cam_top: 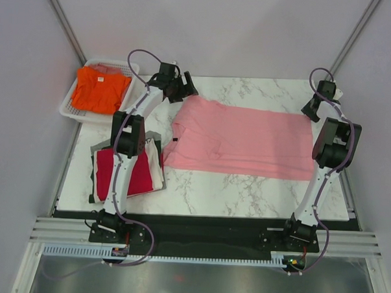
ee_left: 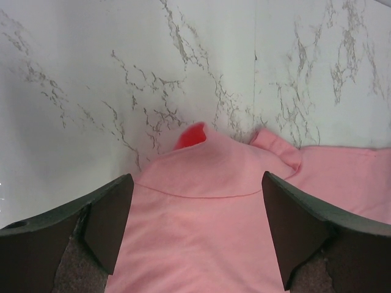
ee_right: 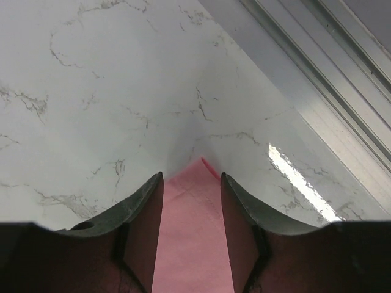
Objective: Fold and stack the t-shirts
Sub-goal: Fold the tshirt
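White marble table (cam_top: pixel 245 187), pink t-shirt (cam_top: pixel 247 141) spread flat mid-table, folded stack (cam_top: pixel 144 173) near-left, white basket (cam_top: pixel 66 108) far-left

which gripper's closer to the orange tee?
Left. The left gripper hovers just right of the orange tee; the right gripper is across the table, at a far corner of the pink tee.

red tee (cam_top: pixel 142 173): the left arm (cam_top: pixel 128 134) hid its middle.
grey tee (cam_top: pixel 92 181), white tee (cam_top: pixel 158 169): only thin edges showed, by the tabletop's left edge.
pink tee (ee_left: pixel 201 226): both wrist pictures cut it off.
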Robot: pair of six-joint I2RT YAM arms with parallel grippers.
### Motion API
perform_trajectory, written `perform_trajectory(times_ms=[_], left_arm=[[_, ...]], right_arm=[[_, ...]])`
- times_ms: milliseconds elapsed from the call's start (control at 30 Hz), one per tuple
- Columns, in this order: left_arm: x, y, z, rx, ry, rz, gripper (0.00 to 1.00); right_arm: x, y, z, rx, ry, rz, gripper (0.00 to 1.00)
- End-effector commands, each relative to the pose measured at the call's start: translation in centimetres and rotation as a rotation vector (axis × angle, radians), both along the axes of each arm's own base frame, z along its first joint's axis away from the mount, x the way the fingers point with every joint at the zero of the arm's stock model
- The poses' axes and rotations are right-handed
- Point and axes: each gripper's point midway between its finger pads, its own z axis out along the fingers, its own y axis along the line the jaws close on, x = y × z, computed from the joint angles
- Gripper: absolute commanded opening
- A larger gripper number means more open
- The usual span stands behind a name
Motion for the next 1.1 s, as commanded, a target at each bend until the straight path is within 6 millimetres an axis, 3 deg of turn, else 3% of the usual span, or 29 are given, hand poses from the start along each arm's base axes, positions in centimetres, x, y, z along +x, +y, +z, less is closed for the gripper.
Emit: perform_trajectory(times_ms=[0,100,233,333,567,600,733,767,800,867,900,933,1033,1067], left_arm=[[1.2,-0.8,1.4,-0.029,-0.062,-0.042,0.92],[1.4,-0.7,1.2,-0.025,-0.064,-0.034,0.90],[1.9,-0.8,0.7,-0.027,-0.066,-0.033,0.86],[2.3,-1.0,0.1,-0.036,-0.062,-0.031,0.83],[3.1,-1.5,-0.4,-0.051,-0.079,-0.028,0.68],[3.4,-1.7,0.2,-0.061,-0.106,-0.037,0.60],[4.3,-2.2,1.9,-0.072,-0.189,-0.065,0.48],[4.5,-2.1,2.2,-0.068,-0.204,-0.065,0.42],[4.7,-2.1,2.4,-0.063,-0.220,-0.067,0.29],[5.0,-2.0,3.3,-0.056,-0.254,-0.072,0.19],[5.1,-2.0,3.4,-0.057,-0.263,-0.076,0.06],[5.0,-2.3,4.0,-0.063,-0.279,-0.089,0.02],[4.7,-2.5,4.3,-0.066,-0.302,-0.119,0.02],[4.9,-2.5,6.1,-0.072,-0.350,-0.120,0.02]], right_arm=[[1.0,-0.2,-0.5,0.005,-0.014,0.002,0.46],[1.3,0.3,-0.7,0.027,-0.019,0.026,0.35],[1.2,0.5,-0.5,0.022,-0.022,0.028,0.12],[1.2,0.7,-0.6,0.030,-0.025,0.033,0.05],[1.0,1.0,-0.5,0.040,-0.033,0.037,0.05],[1.0,1.0,-0.3,0.037,-0.037,0.038,0.05],[1.0,1.1,-0.4,0.042,-0.041,0.040,0.03],[1.0,1.1,-0.4,0.048,-0.042,0.043,0.01],[1.1,1.3,-0.3,0.049,-0.044,0.048,0.00],[1.1,1.5,-0.2,0.061,-0.049,0.054,0.00],[1.2,1.7,0.3,0.066,-0.057,0.060,0.00],[1.2,1.7,0.6,0.066,-0.062,0.063,0.00],[0.7,1.8,1.7,0.061,-0.073,0.063,0.00],[0.6,1.6,2.5,0.049,-0.082,0.056,0.00]])
